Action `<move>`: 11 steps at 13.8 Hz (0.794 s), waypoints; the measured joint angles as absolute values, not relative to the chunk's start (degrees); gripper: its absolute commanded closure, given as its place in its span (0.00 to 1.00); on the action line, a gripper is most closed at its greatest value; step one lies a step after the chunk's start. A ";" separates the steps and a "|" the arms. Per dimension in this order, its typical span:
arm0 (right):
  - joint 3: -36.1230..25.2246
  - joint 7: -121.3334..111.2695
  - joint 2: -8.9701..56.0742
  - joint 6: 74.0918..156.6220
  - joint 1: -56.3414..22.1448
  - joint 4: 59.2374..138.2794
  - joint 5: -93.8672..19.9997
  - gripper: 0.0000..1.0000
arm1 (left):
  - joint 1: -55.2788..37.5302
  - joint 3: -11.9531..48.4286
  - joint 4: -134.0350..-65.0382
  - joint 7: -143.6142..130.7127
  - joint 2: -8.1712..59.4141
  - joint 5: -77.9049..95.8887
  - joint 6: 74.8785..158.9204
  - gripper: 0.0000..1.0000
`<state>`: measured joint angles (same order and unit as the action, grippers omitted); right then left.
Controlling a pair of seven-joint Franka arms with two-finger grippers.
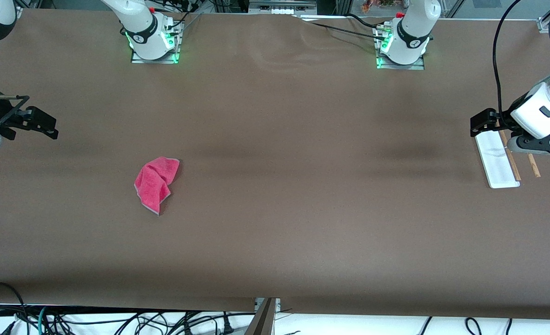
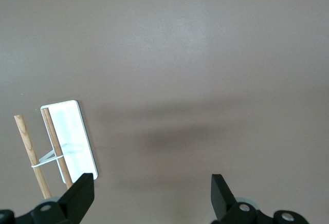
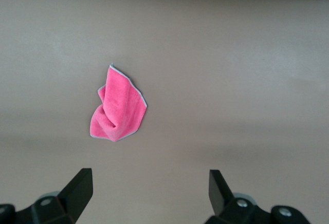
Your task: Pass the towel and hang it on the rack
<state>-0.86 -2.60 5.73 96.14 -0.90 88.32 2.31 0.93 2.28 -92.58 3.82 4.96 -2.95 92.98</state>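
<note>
Towel: the towel (image 1: 156, 184) lies crumpled on the tabletop (image 1: 275, 223), in the half toward the right arm's end and nearer the front edge than anything else here; nothing touches it.

Rack: the rack (image 1: 497, 160) lies close to the edge at the left arm's end, a little farther from the front edge than the towel and well apart from it. Its white base is flat, with the two wooden rods beside it. That spread looks like the reason for a pass: I judge neither arm covers both spots.

Right tool: the right tool (image 3: 149, 188) hangs in the air over the edge at the right arm's end, fingers spread wide, nothing between them. Its wrist view has the towel ahead, so it seems placed to go for the pickup.

Left tool: the left tool (image 2: 151, 193) hovers over the rack, fingers wide apart and empty. It waits, I'd say, to receive the cloth.

Progress: nothing done yet.
</note>
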 measured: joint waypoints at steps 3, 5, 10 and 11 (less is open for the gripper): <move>-0.86 -2.60 5.73 96.15 -0.90 88.32 2.31 0.00 | 0.96 2.28 -92.58 3.82 4.96 -2.95 92.98 0.00; -0.86 -2.60 5.78 96.18 -0.90 88.32 2.31 0.00 | 0.99 2.28 -92.58 3.82 4.96 -2.95 92.98 0.00; -0.85 -2.60 8.04 99.03 -0.91 88.33 2.31 0.00 | 1.07 2.28 -92.57 3.82 4.97 -2.95 92.98 0.00; -0.85 -2.60 9.19 100.34 -0.91 88.34 2.31 0.00 | 1.09 2.28 -92.57 3.82 4.98 -2.95 92.98 0.00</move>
<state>-0.85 -2.60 9.19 100.34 -0.91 88.34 2.31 1.09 2.28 -92.57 3.82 4.98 -2.95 92.98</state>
